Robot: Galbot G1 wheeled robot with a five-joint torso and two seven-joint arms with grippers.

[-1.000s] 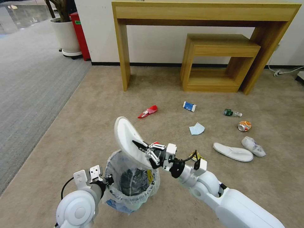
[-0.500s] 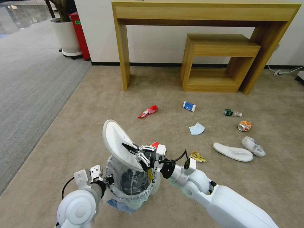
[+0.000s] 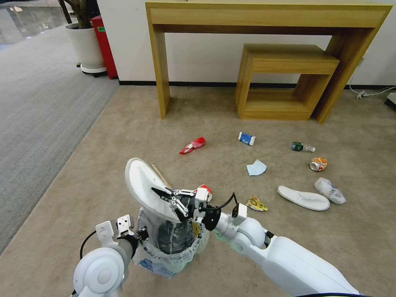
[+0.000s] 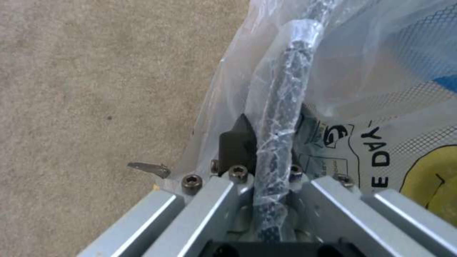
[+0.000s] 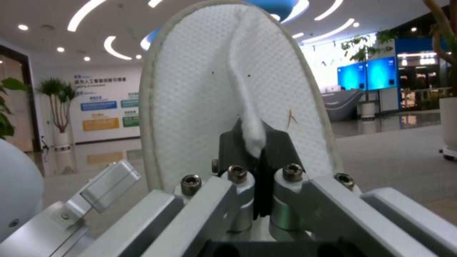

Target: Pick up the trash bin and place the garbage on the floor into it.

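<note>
Right end effector (image 3: 161, 194) holds slipper (image 3: 142, 185) over lined trash bin (image 3: 173, 247).

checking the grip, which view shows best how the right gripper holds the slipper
The right wrist view: the right gripper is shut on a fold of the white slipper, seen close up. The head view shows the slipper held over the trash bin. The left wrist view gives nothing of it.

beige carpet floor (image 3: 123, 136) strewn with litter

from the blue mask (image 3: 256, 168): red crushed cup (image 3: 192, 145) at 10 o'clock, blue-white cup (image 3: 246, 138) at 12, small bottle (image 3: 302, 147) at 2, orange can (image 3: 318, 164) at 3, white slipper (image 3: 303, 198) at 4, yellow wrapper (image 3: 256, 203) at 6.
</note>
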